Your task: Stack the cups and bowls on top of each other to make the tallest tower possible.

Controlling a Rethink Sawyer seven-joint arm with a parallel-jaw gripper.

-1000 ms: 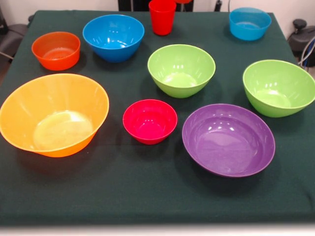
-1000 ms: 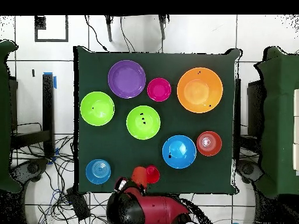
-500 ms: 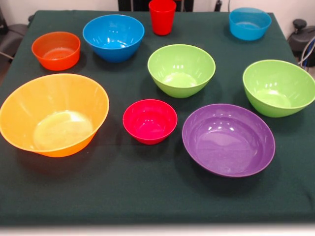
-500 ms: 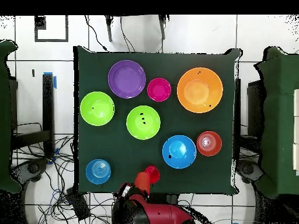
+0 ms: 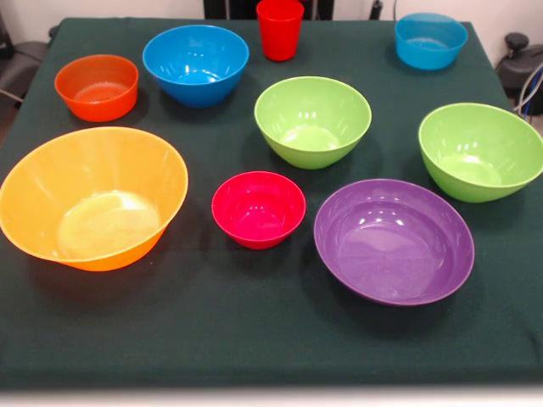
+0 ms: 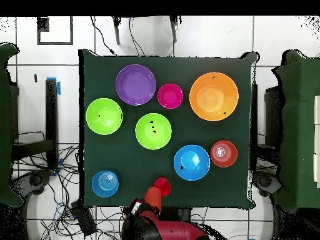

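All the bowls stand apart on the green cloth and nothing is stacked. They are a big orange bowl [image 5: 93, 197], a small crimson bowl [image 5: 258, 209], a purple bowl [image 5: 394, 241], two lime bowls [image 5: 312, 120] [image 5: 480, 150], two blue bowls [image 5: 195, 64] [image 5: 430, 40] and a small orange bowl [image 5: 97, 86]. The red cup [image 5: 279, 28] stands upright at the robot's edge. The gripper [image 6: 152, 195] shows only in the overhead view, at that edge beside the red cup [image 6: 162, 185]. It looks orange there, perhaps the orange cup; I cannot tell.
The red arm [image 6: 164, 228] lies drawn back behind the table. Cables lie on the floor around the pedestal. Dark green furniture stands at both sides of the table [image 6: 131, 169].
The arm's end has drawn back a little from the table, away from the red cup. A red shape at the front view's top edge has gone out of view.
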